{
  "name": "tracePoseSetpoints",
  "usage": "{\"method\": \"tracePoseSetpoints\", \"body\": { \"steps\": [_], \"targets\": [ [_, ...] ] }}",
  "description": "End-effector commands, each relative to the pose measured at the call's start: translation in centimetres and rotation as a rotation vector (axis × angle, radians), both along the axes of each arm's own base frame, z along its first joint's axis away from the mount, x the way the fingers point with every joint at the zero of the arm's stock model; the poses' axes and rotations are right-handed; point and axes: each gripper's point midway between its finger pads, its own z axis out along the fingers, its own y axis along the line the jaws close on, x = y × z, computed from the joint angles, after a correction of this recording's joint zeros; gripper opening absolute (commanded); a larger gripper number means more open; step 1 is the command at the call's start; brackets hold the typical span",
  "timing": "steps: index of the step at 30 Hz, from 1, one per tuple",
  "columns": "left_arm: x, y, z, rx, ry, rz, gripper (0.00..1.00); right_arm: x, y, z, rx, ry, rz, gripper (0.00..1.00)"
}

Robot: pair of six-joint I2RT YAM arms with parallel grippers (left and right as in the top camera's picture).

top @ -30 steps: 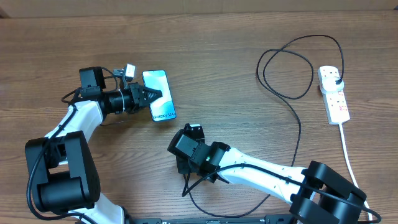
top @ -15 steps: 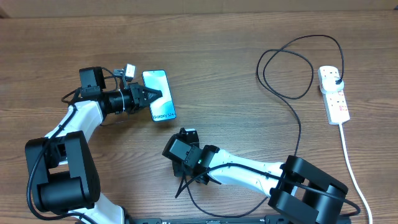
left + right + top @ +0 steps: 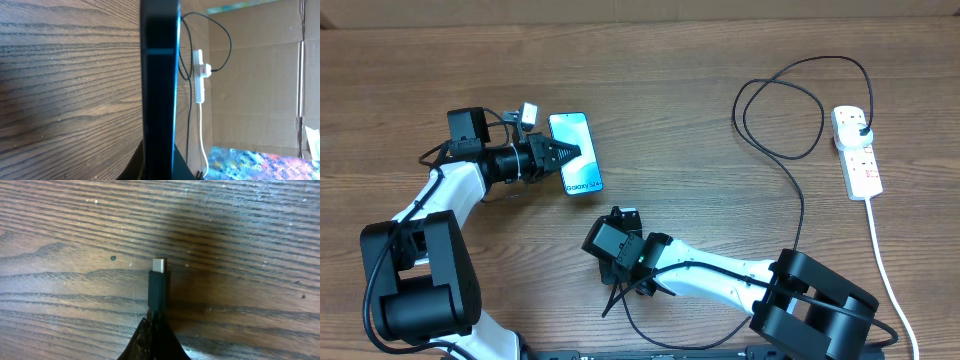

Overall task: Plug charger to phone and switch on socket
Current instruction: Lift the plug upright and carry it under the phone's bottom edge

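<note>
The phone (image 3: 577,135) is held lit above the wooden table with my left gripper (image 3: 566,154) shut on its left long edge. In the left wrist view the phone (image 3: 160,75) shows edge-on as a dark vertical band between the fingers of my left gripper (image 3: 159,152). My right gripper (image 3: 628,288) sits low in the middle of the table, shut on the charger's connector end. In the right wrist view the connector (image 3: 158,282) sticks out beyond my right gripper (image 3: 155,325), metal tip forward, just above the wood. The charger cable (image 3: 803,210) loops back to its plug (image 3: 861,128) in the white socket (image 3: 857,160).
The socket's thick white cord (image 3: 885,265) runs down the right edge of the table. The charger cable makes a wide loop (image 3: 780,100) at the back right. A cardboard wall (image 3: 260,75) stands behind the socket (image 3: 199,75) in the left wrist view.
My right gripper has closed on the charger's connector end, after shifting slightly left and towards the front edge. The left gripper and phone have not moved.
</note>
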Motion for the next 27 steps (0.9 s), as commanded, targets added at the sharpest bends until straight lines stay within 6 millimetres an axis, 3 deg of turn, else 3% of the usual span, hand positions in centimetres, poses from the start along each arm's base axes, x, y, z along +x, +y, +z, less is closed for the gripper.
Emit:
{"method": "tracePoseSetpoints", "body": {
  "steps": [1,4,7,9,15,22,27],
  "targets": [
    [-0.2,0.0,-0.1,-0.014,-0.016,-0.017,0.04,0.5,-0.8,-0.5,-0.021,0.014,-0.022,0.04],
    [-0.2,0.0,-0.1,-0.014,-0.016,-0.017,0.04,0.5,-0.9,-0.5,-0.013,0.035,-0.028,0.05],
    [-0.2,0.0,-0.1,-0.014,-0.016,-0.017,0.04,0.7,-0.7,-0.4,-0.002,0.029,-0.027,0.25],
    [-0.2,0.0,-0.1,-0.014,-0.016,-0.017,0.04,0.9,-0.4,-0.3,0.008,0.019,-0.016,0.28],
    [-0.2,0.0,-0.1,-0.014,-0.017,-0.017,0.04,1.0,-0.3,-0.3,0.009,0.007,-0.001,0.26],
    [-0.1,-0.1,0.1,-0.009,-0.058,-0.034,0.04,1.1,-0.8,-0.4,-0.009,0.011,-0.009,0.04],
    [-1.1,-1.1,2.5,-0.106,-0.209,-0.146,0.04,1.0,-2.1,0.0,-0.020,0.064,-0.028,0.04]
  ]
}}
